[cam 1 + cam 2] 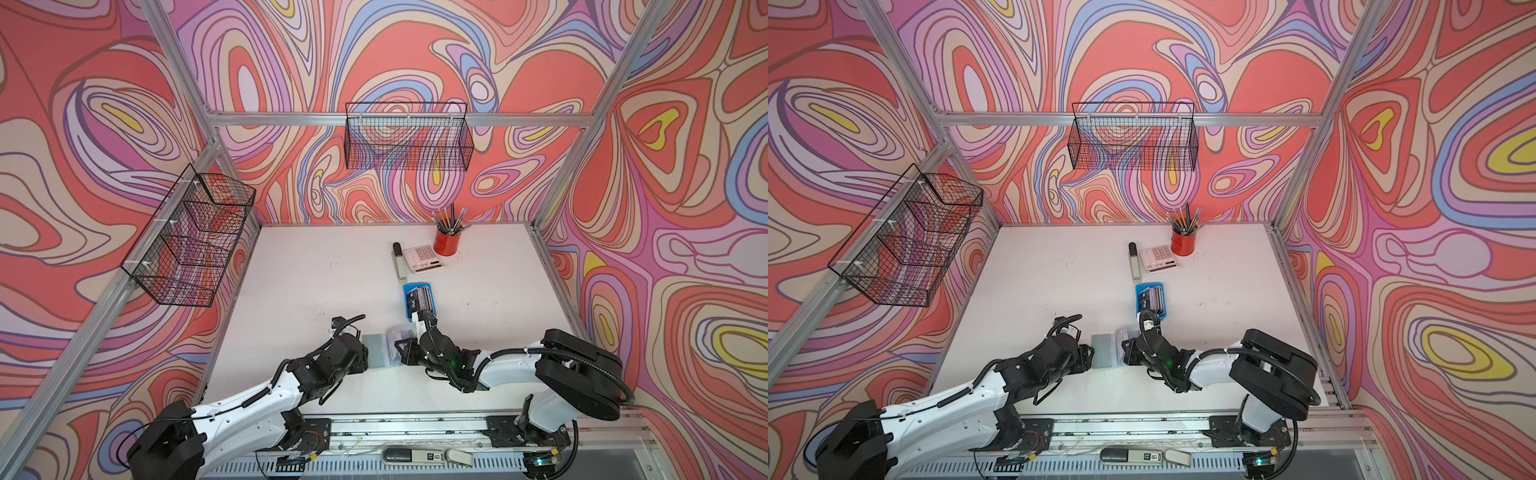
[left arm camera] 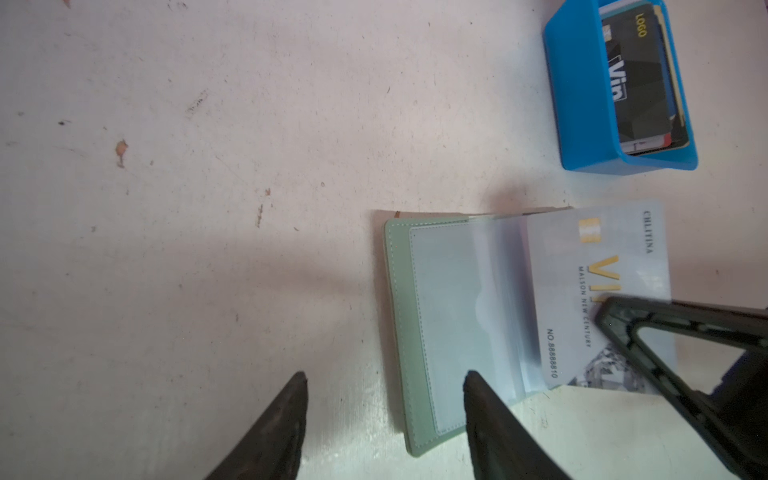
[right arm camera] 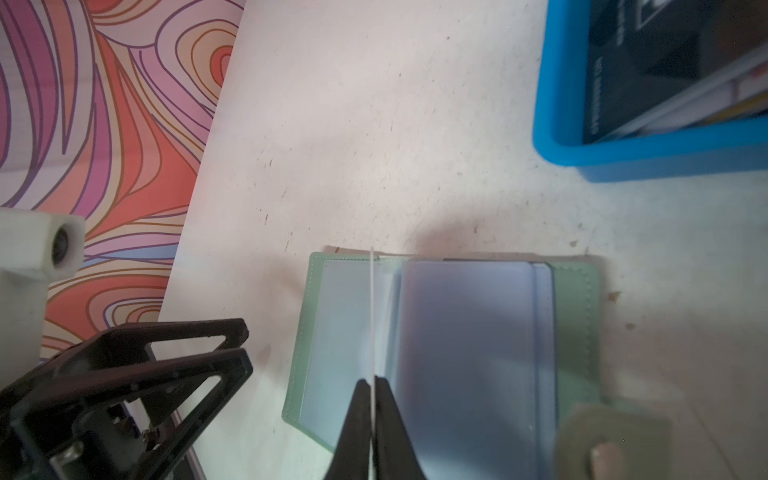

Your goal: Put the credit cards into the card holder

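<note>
Bare tabletop (image 1: 299,282) fills the left of both top views, open from the metal-framed left edge to the card holder (image 1: 376,352). The holder lies open at lower centre, between the two arms.

The left jaws stand well apart and hold nothing. In the left wrist view one fingertip (image 2: 297,386) is over bare tabletop. The other (image 2: 473,388) is over the holder's sage cover and clear sleeve, and whether it touches is hard to tell.

To the right, the right jaws are closed tight on a grey card (image 2: 615,257), held over the holder's sleeves. The left wrist view shows that card's face, with gold letters and a number. The right wrist view shows only its thin pale edge (image 3: 372,316), plus a blurred snap tab (image 3: 611,440) at lower right.

Just above and right of the holder, the blue tray (image 1: 411,287) holds the other credit cards (image 1: 420,300), a dark "Vip" one on top. Only the top views show the calculator (image 1: 422,257) and red cup (image 1: 446,246) near the far edge.
</note>
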